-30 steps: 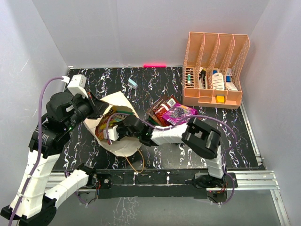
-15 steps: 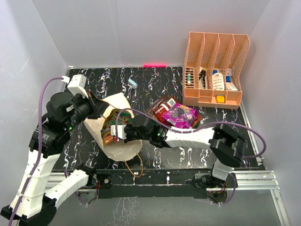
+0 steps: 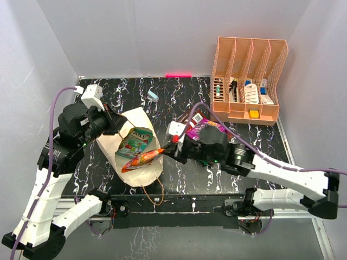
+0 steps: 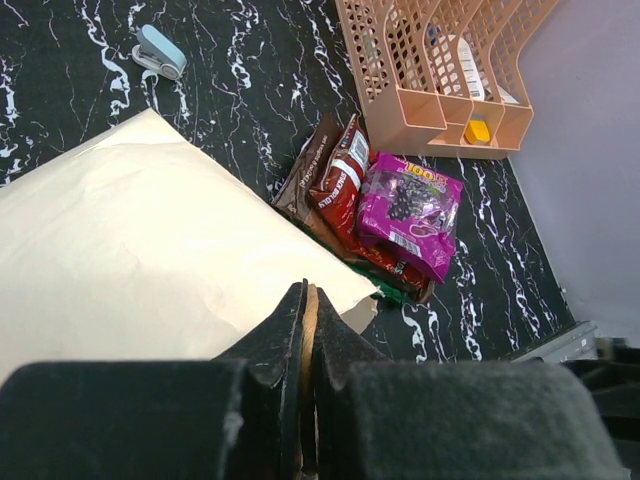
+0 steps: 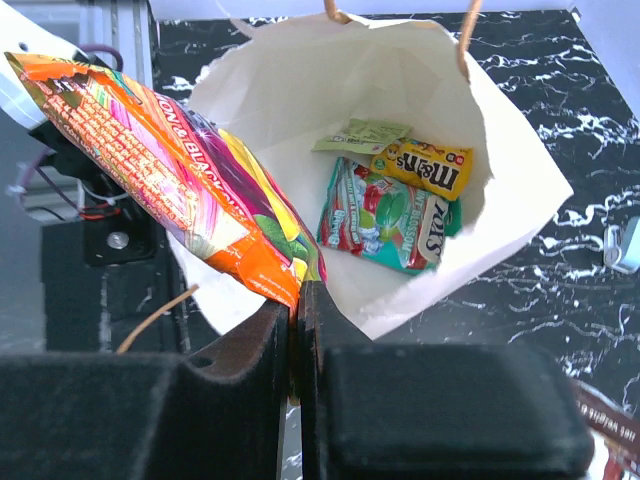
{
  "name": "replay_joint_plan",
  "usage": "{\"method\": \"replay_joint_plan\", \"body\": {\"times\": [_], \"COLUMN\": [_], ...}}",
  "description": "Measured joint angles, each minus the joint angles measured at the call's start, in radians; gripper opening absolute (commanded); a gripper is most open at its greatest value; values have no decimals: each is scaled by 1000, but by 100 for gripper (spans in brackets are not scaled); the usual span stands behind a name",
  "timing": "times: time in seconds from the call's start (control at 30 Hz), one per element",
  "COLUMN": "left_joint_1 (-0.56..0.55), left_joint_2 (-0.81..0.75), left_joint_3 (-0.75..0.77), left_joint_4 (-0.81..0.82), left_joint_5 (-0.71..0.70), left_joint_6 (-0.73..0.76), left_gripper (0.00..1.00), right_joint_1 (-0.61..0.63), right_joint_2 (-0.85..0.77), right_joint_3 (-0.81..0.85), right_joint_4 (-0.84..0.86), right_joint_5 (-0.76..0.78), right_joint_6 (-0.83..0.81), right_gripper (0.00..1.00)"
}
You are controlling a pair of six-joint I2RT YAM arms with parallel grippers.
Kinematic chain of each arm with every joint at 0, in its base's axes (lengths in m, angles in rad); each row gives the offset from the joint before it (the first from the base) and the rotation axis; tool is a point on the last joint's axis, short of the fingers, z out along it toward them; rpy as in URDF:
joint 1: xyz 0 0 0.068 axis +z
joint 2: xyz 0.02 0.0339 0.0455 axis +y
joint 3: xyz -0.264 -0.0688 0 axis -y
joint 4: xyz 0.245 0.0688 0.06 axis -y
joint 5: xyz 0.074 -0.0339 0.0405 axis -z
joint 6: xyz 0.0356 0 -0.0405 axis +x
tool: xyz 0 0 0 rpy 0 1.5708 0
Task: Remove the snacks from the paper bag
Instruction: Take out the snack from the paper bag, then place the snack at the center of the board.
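The paper bag (image 3: 142, 172) lies on its side, mouth open toward the right arm. My left gripper (image 3: 116, 128) is shut on its upper cord handle, holding the mouth up. My right gripper (image 3: 165, 152) is shut on the corner of an orange snack packet (image 5: 170, 170), which hangs just outside the bag's mouth (image 3: 140, 160). Inside the bag (image 5: 300, 90) lie a teal packet (image 5: 385, 215), a yellow packet (image 5: 425, 168) and a small light-green packet (image 5: 362, 135). A purple packet (image 4: 410, 210) rests on a red-brown one (image 4: 345, 180) on the table beside the bag.
An orange divided rack (image 3: 246, 111) with small bottles and boxes stands at the back right. A tiny light-blue block (image 3: 153, 96) lies behind the bag. The bag's cord handles (image 5: 462, 40) stick out at its mouth. Grey walls close in three sides.
My right gripper has drawn back out of the bag toward the right, bringing the orange packet out with it. The left gripper has kept its hold on the cord handle.
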Motion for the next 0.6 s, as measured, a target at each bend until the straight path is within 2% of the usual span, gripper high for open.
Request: {"method": "replay_joint_plan", "body": {"times": [0.1,0.2,0.43,0.6], "left_joint_1": [0,0,0,0], "left_joint_2": [2,2,3,3], "left_joint_3": [-2,-8,-13,-13], "left_joint_4": [0,2,3,3], "left_joint_5": [-1,-2,-2,-3], "left_joint_6": [0,0,0,0], "left_gripper": [0,0,0,0], "right_joint_1": [2,6,6,1], "right_joint_2": [-89,-145,-130,-64], "right_joint_3": [2,31,97,97], "right_joint_4": [-50,-109,-192,-187], "right_joint_5": [44,165,639,911], "right_joint_6": [42,75,104,0], "right_gripper": [7,7,7,7]}}
